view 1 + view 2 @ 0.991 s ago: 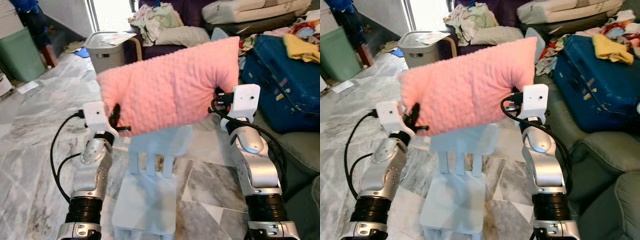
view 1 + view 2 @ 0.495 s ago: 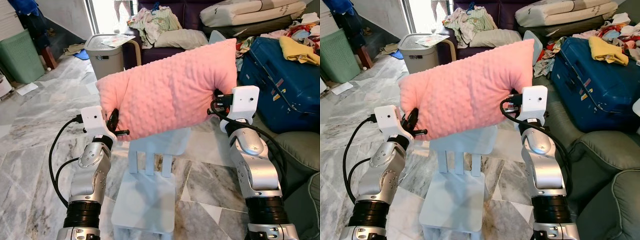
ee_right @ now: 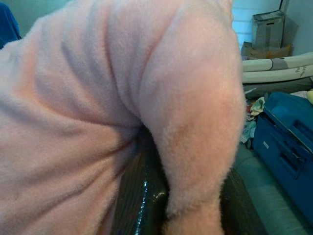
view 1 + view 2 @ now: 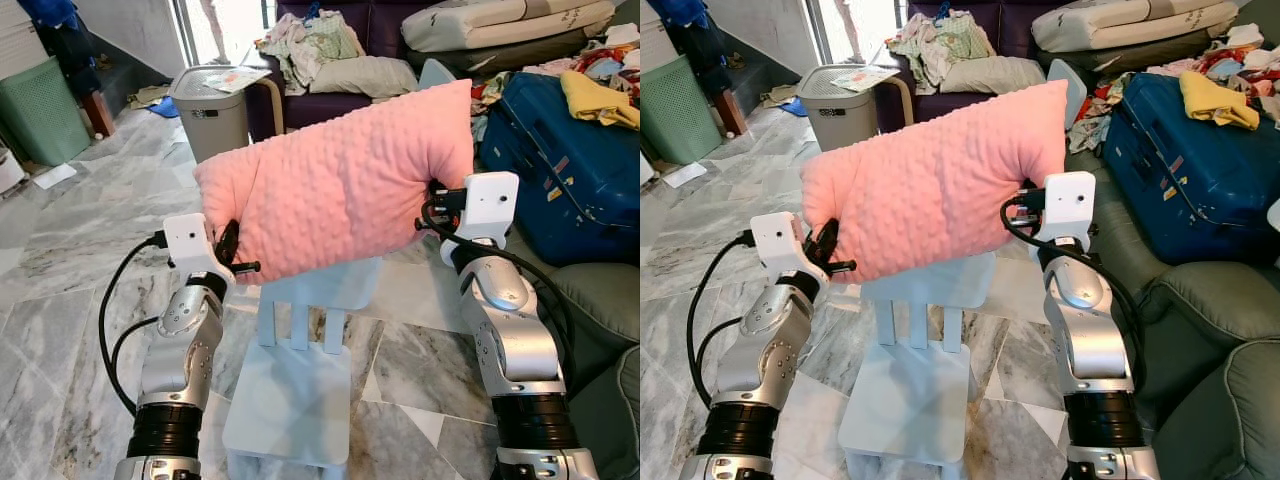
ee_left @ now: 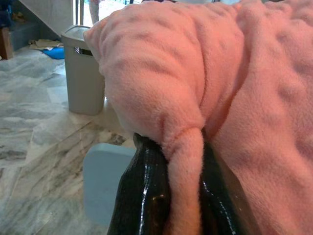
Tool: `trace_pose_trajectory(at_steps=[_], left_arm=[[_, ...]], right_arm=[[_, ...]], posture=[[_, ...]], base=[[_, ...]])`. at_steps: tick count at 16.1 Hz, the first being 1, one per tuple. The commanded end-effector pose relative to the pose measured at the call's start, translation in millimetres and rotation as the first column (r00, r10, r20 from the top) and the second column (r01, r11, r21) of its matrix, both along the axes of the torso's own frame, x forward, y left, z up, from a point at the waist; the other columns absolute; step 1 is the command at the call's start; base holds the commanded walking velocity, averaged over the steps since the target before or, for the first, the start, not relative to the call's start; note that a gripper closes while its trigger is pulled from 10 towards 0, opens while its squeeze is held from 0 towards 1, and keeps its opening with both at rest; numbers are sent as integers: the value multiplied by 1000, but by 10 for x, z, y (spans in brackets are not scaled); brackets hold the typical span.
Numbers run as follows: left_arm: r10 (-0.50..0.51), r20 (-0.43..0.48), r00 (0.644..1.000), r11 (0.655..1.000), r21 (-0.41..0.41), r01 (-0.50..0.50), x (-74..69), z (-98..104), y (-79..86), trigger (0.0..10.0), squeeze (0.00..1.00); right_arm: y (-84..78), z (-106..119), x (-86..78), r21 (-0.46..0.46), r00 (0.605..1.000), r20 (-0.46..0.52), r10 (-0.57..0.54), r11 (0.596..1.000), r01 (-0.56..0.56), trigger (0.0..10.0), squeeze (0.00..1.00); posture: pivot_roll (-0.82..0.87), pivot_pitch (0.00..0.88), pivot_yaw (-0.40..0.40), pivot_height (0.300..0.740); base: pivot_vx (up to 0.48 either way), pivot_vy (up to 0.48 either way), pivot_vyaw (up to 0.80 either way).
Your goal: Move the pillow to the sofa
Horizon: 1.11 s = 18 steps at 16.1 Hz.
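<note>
Pink pillow [image 4: 340,180] still held aloft above pale blue chair [image 4: 300,370], position barely changed. Left gripper [image 5: 183,196] and right gripper [image 3: 183,205] each pinch an end fold. Green sofa [image 4: 1200,330] near right: carry unfinished.

Below you stands a small pale blue chair [image 4: 300,370] on the grey-veined marble floor [image 4: 70,270]. Ahead to your left, note a grey lidded bin [image 4: 212,105] with papers lying on its lid, and a green laundry basket [image 4: 40,108] further left by the wall. A flat white item [image 4: 52,176] lies on the floor near that basket (too small to identify). To your right sits a blue suitcase [image 4: 560,170] with a yellow cloth [image 4: 600,95] draped on top. Loose clothes [image 4: 310,40] are heaped behind the bin, and long grey cushions [image 4: 500,20] are stacked at the far right.
</note>
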<state>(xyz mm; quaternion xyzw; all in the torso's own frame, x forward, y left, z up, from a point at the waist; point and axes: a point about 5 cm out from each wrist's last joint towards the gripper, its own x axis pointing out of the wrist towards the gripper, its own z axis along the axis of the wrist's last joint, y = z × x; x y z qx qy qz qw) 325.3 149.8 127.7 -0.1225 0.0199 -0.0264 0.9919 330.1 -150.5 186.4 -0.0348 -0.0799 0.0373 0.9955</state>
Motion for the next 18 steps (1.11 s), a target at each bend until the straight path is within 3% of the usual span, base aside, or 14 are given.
trace_pose_trajectory(at_steps=[1, 7, 18], left_arm=[[6, 15, 1000, 1000, 3, -6, -4, 50, 11, 10000, 0], [-8, 7, 1000, 1000, -13, 8, -23, 39, -12, 10000, 0], [-22, -17, 1000, 1000, -16, 22, -49, -5, -39, 10000, 0]], right_arm=[[-15, 76, -21, 5, 1000, 29, 0, 1000, 0, 10000, 0], [-11, 60, -32, 8, 1000, 19, 5, 1000, -5, 10000, 0], [-23, 50, -48, -3, 1000, 7, 2, 1000, -2, 10000, 0]], posture=[[-23, 0, 31, 740], [-27, 0, 27, 740], [-32, 0, 26, 740]], base=[[0, 0, 0], [0, 0, 0], [0, 459, 0]])
